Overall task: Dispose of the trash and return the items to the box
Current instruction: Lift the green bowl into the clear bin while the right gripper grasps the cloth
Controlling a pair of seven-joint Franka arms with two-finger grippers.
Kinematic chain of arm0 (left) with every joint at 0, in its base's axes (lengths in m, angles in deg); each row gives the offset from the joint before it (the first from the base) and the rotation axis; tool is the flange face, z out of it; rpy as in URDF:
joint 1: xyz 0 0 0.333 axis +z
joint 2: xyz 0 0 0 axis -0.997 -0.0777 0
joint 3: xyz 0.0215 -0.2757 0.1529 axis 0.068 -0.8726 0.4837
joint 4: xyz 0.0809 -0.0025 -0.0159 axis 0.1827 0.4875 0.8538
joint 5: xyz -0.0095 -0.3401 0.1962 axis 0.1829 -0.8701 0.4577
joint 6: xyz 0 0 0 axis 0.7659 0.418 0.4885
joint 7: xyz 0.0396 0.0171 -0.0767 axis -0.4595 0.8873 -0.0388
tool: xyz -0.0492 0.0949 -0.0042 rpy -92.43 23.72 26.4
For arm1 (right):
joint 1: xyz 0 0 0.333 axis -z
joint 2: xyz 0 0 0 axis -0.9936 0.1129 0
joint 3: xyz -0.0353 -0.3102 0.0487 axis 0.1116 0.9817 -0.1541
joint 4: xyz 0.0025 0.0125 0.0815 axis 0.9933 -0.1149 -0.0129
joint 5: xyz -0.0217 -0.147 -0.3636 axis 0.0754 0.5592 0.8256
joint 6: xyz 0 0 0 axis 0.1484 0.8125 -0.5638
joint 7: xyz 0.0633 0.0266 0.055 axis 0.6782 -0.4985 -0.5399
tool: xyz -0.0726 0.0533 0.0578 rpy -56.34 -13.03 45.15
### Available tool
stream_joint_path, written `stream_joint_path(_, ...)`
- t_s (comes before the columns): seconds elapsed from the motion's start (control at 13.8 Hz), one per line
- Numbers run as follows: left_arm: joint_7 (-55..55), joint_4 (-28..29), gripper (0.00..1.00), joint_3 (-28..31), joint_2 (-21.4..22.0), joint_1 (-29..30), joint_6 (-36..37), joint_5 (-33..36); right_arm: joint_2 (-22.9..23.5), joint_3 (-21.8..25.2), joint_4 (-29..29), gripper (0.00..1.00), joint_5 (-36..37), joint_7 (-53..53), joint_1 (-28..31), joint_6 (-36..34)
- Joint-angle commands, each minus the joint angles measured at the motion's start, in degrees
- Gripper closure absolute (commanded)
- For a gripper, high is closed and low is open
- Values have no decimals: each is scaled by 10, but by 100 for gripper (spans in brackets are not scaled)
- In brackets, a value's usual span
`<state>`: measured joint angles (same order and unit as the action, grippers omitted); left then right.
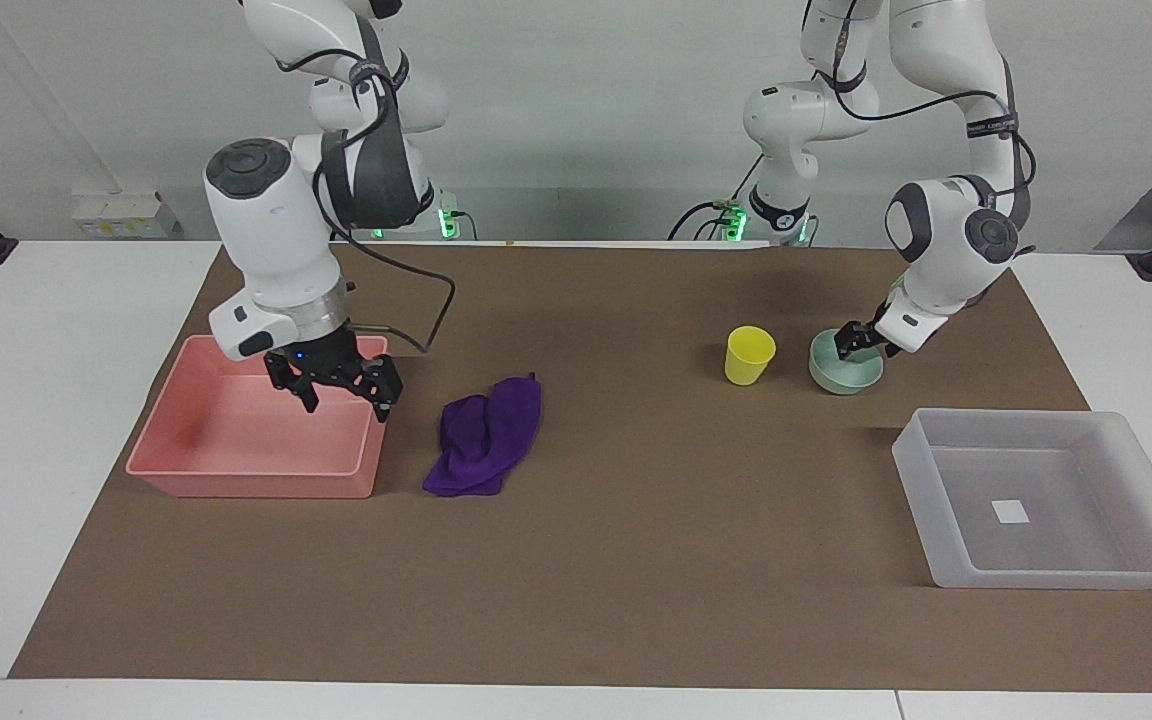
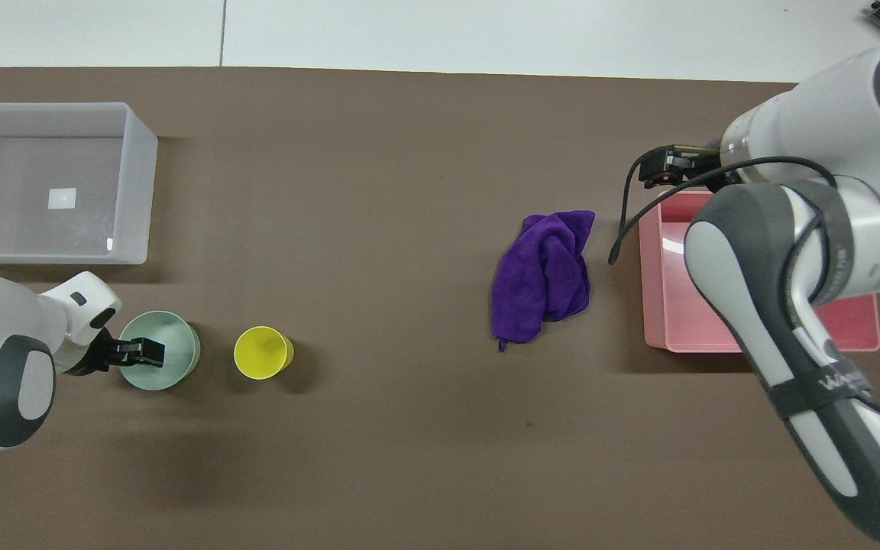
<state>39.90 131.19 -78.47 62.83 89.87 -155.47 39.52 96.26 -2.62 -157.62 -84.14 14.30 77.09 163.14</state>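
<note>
I see my left gripper (image 1: 858, 342) down at the pale mint-green round bowl (image 1: 848, 370), its fingers straddling the rim at the bowl's 9 o'clock in the overhead view; whether they pinch it I cannot tell; the small yellow plastic cup (image 1: 748, 355) stands just beside the bowl at 3 o'clock; my right gripper (image 1: 340, 384) hangs spread and empty over the pink opaque tray (image 1: 186, 460); the deep-purple fabric cloth (image 1: 485, 436) lies beside that tray; the translucent whitish-grey plastic tray (image 1: 1066, 580) sits at the bowl's 11 o'clock.

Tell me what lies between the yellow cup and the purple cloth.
Nothing: between the yellow cup and the purple cloth only the bare brown mat shows, clearest in the overhead view.
</note>
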Motion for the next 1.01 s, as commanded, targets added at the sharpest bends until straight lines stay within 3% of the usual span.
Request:
stream_joint_path(0.0,11,0,82,-3,1,9,-6,-1,16,-1,-14,0,0,-13,-23,31)
stream_joint_path(0.07,11,-4,100,-3,2,10,2,-1,17,-1,-35,0,1,-26,-37,50)
stream_joint_path(0.22,12,-20,100,-3,4,16,31,-1,17,-1,-87,0,1,-48,-55,120)
stream_joint_path(0.43,10,-71,100,-3,7,16,97,-2,46,0,-98,0,4,-90,-88,149)
stream_joint_path(0.65,3,-128,100,-3,13,12,171,-4,71,-1,-117,0,62,-160,-108,180)
stream_joint_path(0.94,4,-200,100,-3,6,16,218,-12,74,-1,-195,0,94,-182,-108,288)
